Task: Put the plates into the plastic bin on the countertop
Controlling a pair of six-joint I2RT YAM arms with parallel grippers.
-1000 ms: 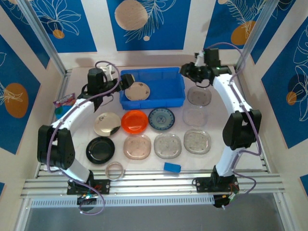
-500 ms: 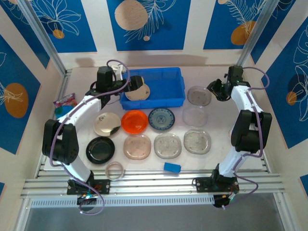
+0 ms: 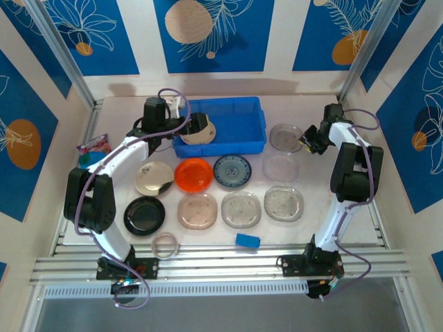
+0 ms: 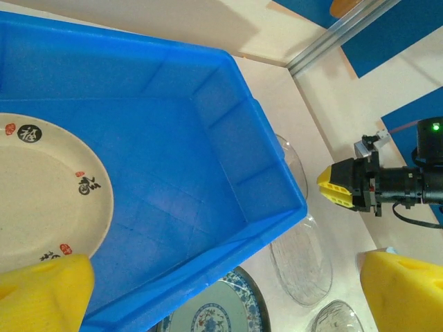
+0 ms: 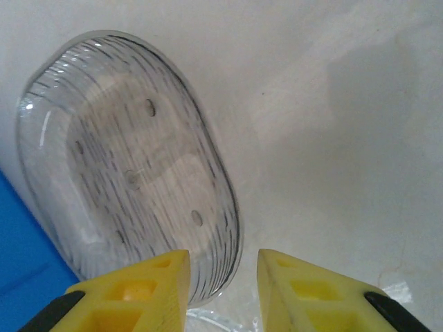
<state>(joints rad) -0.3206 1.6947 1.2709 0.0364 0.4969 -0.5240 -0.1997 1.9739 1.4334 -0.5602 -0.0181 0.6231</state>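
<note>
Right end effector, open, has swung from bin to clear plate at its 3 o'clock — next pickup likely.

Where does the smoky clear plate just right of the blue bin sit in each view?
Top external: smoky plate right of the bin, beside the right gripper.
Left wrist: a sliver behind the bin's right wall.
Right wrist: centre-left, above the fingers.
Shared landmark: the blue bin.

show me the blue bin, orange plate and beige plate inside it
blue bin [image 3: 239, 128], top external view, bare floor
orange plate [image 3: 193, 174], top external view, centre
beige plate [image 4: 48, 194], left wrist view, face
</note>
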